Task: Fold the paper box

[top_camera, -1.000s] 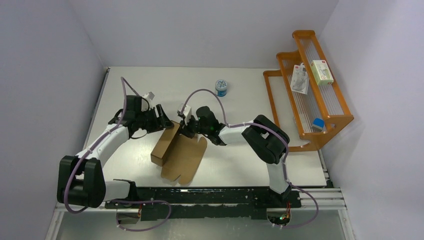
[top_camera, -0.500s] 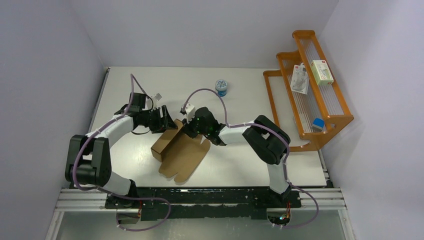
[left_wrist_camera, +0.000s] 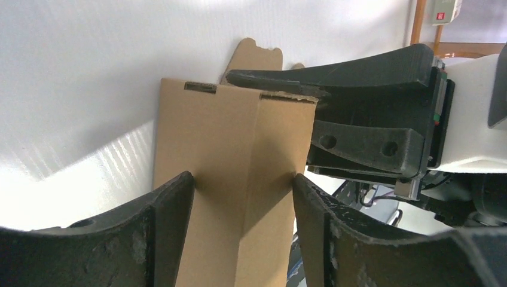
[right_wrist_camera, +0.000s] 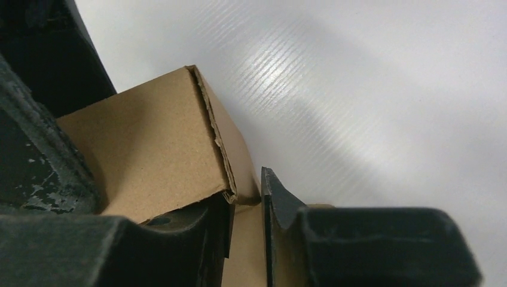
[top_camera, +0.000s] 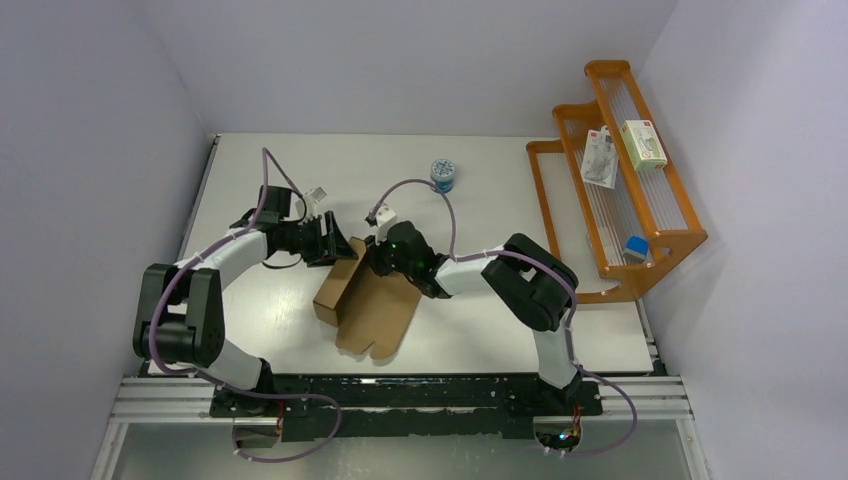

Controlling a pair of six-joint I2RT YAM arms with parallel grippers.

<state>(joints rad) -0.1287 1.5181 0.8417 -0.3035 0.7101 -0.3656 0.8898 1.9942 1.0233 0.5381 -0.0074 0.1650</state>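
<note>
Overhead, I saw the box lying mid-table. One side was folded up into a long sleeve, and the other was a flat flap spread toward the near edge. Against the frame a second before, the box had slid a little to the right, and the left arm's elbow had shifted farther from the near edge. The left gripper sat at the sleeve's far end. The right gripper was just beside it on the flap side. Both were much where they had been half a second before. The tin stood well apart near the far edge, lid on, contents hidden. The rack at the right held two white packages on its upper tiers and a small blue item lower down.

Through the left wrist camera, the left gripper had its jaws wide apart, with the fingers straddling the sleeve's folded ridge. I could not tell whether they pressed on the box. The right gripper reached in at the sleeve's far end, one finger over its top edge.

Through the right wrist camera, the right gripper showed its jaws nearly together with a slim gap left. The ragged corner edge of the box sat at that gap, and I could not tell whether the jaws pinched it.
</note>
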